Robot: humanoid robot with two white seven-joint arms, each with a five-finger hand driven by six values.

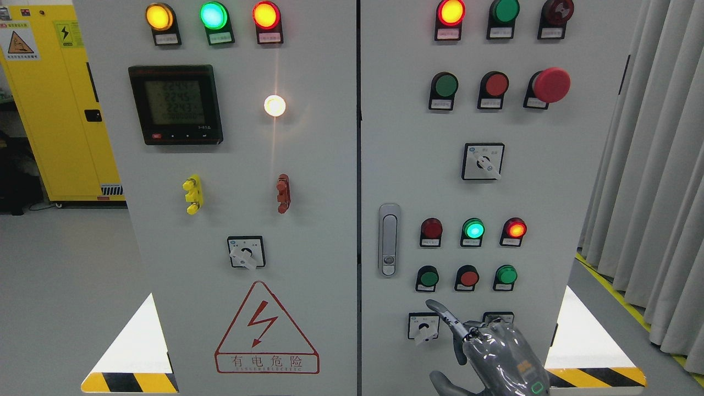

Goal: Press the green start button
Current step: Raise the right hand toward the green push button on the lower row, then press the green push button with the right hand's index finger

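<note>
Right hand (498, 352) points one finger below green button (427, 278).

The head view is bright and evenly lit, with soft light falling on the grey cabinet (308, 165) and almost no hard shadows. The white indicator lamp (274, 105) near the middle of the left door blows out and throws a thin vertical flare streak up and down the panel. The lit lamps along the cabinet's top edge glow with slight halos. The meter display (175, 104) reads dim and its digits are soft. Focus is sharp across the panel; the glossy hand (498, 352) at the bottom edge carries small highlights.
</note>
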